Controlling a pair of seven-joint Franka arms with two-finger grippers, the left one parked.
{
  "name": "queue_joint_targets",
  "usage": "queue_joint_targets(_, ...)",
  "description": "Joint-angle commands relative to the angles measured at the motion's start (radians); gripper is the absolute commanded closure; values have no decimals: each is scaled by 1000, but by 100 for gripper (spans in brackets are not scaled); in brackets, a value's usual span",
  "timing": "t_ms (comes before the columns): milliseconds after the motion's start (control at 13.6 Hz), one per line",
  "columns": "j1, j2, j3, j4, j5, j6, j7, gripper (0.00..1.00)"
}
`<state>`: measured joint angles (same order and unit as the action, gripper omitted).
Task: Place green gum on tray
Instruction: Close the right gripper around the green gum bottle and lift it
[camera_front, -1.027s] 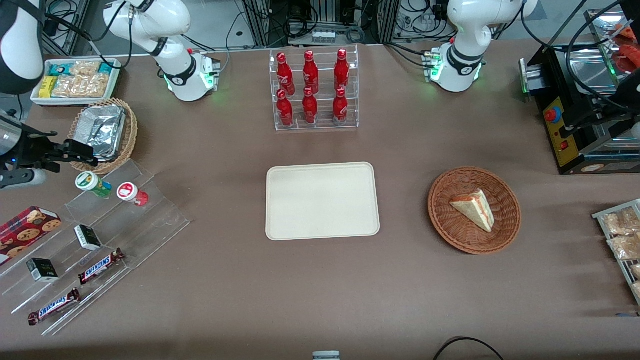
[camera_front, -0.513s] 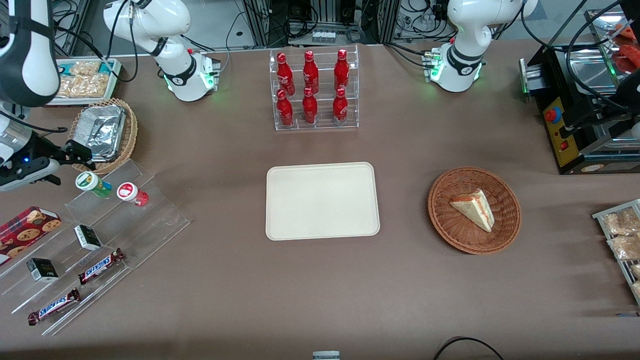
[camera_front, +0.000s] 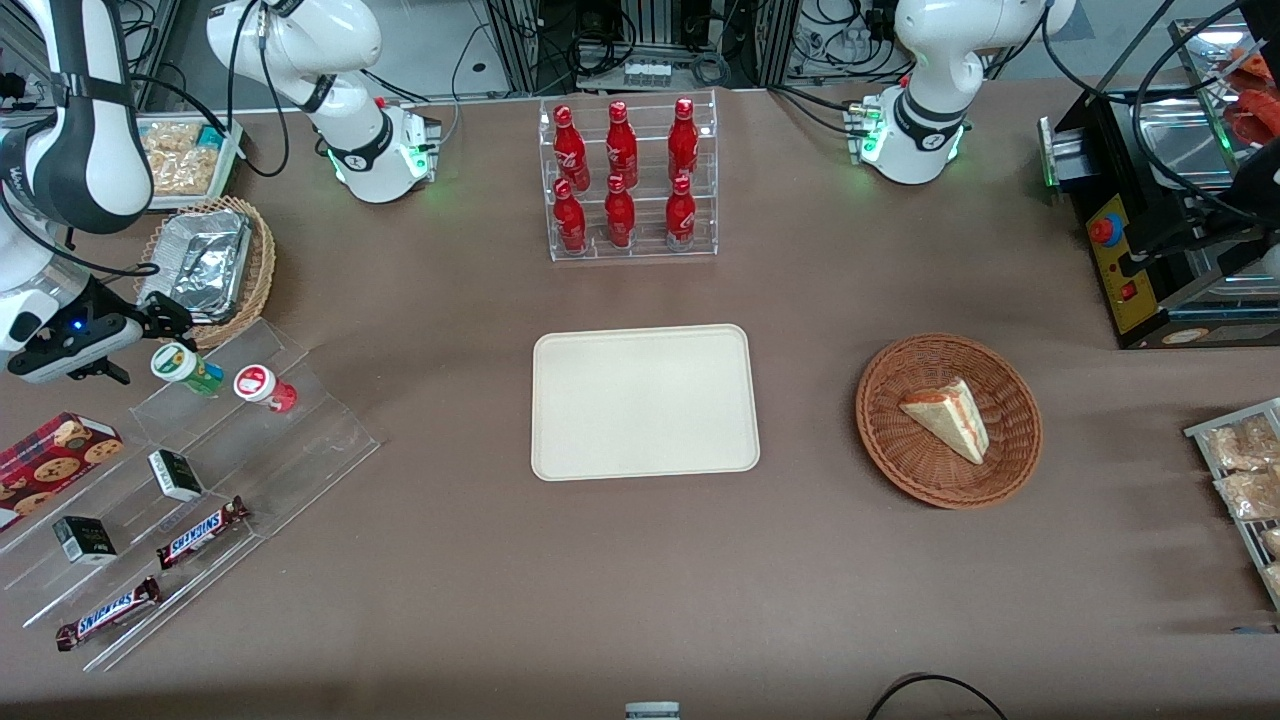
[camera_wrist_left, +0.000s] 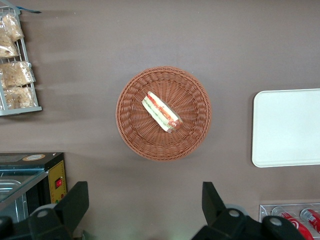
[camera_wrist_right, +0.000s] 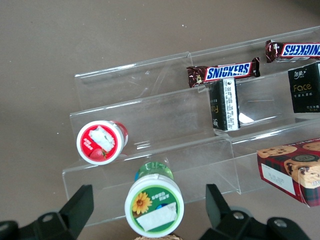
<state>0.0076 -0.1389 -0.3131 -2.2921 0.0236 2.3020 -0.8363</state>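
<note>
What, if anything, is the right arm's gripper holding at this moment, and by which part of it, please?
Nothing is held. The gripper is open above the clear stepped stand, its fingers apart, still short of the green gum. The tray is bare.

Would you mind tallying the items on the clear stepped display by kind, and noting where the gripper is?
Gum canisters: 2, green gum and red gum
Snickers bars: 2
Small black boxes: 2
Cookie box: 1
Total: 7
The tray holds nothing. The gripper, open, is above and short of the green gum.
</note>
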Motion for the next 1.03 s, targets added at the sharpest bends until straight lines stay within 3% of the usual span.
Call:
queue_joint_targets(0, 3, 1, -21, -26, -10, 33, -15, 0)
queue_joint_targets(733, 3, 30, -41, -73, -10, 91, -20, 2)
queue_joint_targets(807, 3, 33, -41, -72, -11, 99, -20, 8)
queue_joint_targets(880, 3, 35, -40, -72, -11, 105, -26, 23)
queue_joint_targets(953, 5, 38, -40, -70, -10, 106, -41, 52)
